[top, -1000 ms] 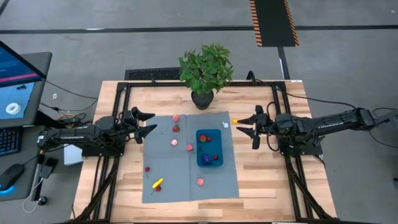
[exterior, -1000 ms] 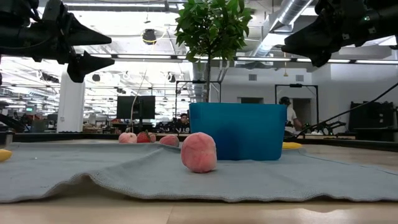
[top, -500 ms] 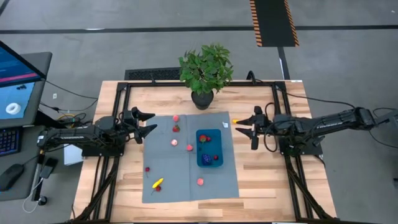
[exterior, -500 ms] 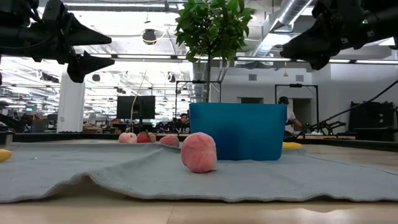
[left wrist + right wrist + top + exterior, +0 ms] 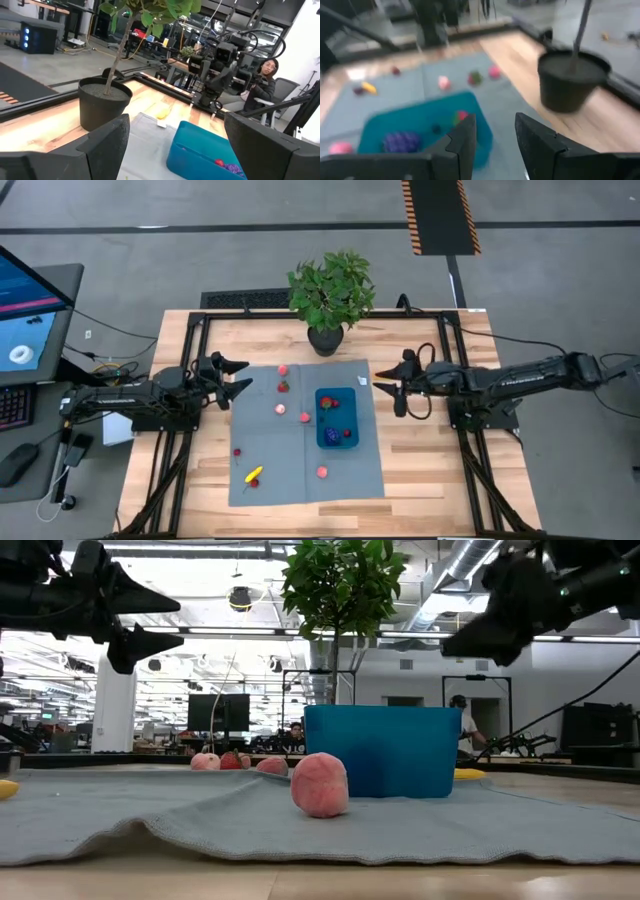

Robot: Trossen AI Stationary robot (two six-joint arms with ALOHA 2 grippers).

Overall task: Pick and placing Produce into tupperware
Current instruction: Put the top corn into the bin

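Wooden table with a grey mat (image 5: 300, 470): the right gripper (image 5: 393, 387), fingers partly open and empty, hovers beside the blue tub (image 5: 337, 418); the small yellow piece (image 5: 378, 375) nearest it looks the likely target, best approached slowly from above.

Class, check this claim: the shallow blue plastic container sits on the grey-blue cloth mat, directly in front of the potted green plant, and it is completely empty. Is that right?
Not quite. The shallow blue plastic container does sit on the grey-blue cloth mat in front of the potted green plant, but it is not empty: the high view shows a purple-blue cluster and small red pieces inside.
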